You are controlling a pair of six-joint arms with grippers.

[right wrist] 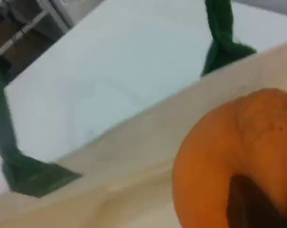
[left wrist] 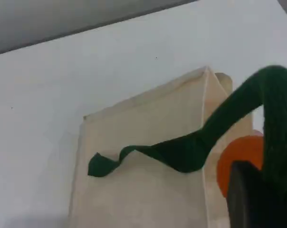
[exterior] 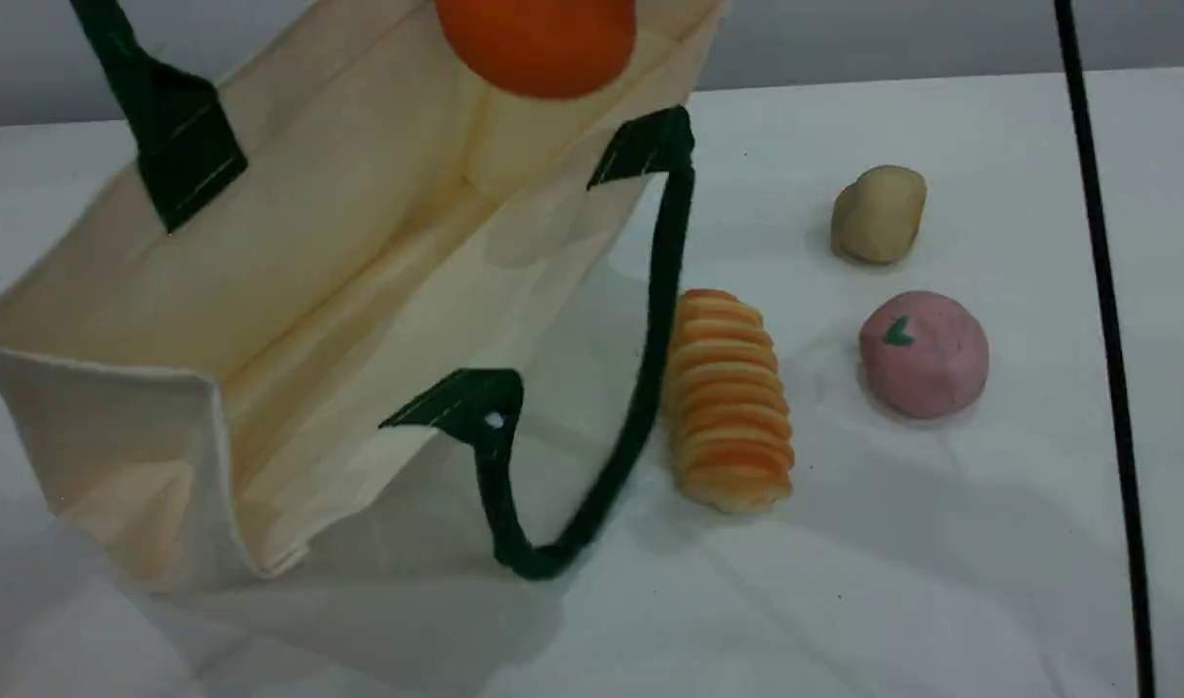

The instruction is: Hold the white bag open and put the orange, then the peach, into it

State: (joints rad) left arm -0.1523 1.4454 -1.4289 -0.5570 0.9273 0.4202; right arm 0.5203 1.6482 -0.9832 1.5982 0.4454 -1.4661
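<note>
The white bag point(exterior: 291, 252) lies tilted on the table's left half with its mouth gaping toward the camera. One green handle point(exterior: 131, 58) is pulled up out of the top edge. In the left wrist view my left gripper point(left wrist: 260, 199) is shut on that handle point(left wrist: 229, 123). The orange point(exterior: 538, 44) hangs at the top edge over the bag's far end. In the right wrist view my right gripper point(right wrist: 253, 204) is shut on the orange point(right wrist: 238, 156), above the bag's cloth point(right wrist: 134, 156). The pink peach point(exterior: 923, 354) rests on the table to the right, untouched.
A ridged orange-yellow bread loaf point(exterior: 730, 397) lies just right of the bag's loose green handle point(exterior: 650, 368). A tan lump point(exterior: 880, 213) sits behind the peach. A black cable point(exterior: 1105, 339) runs top to bottom along the right side.
</note>
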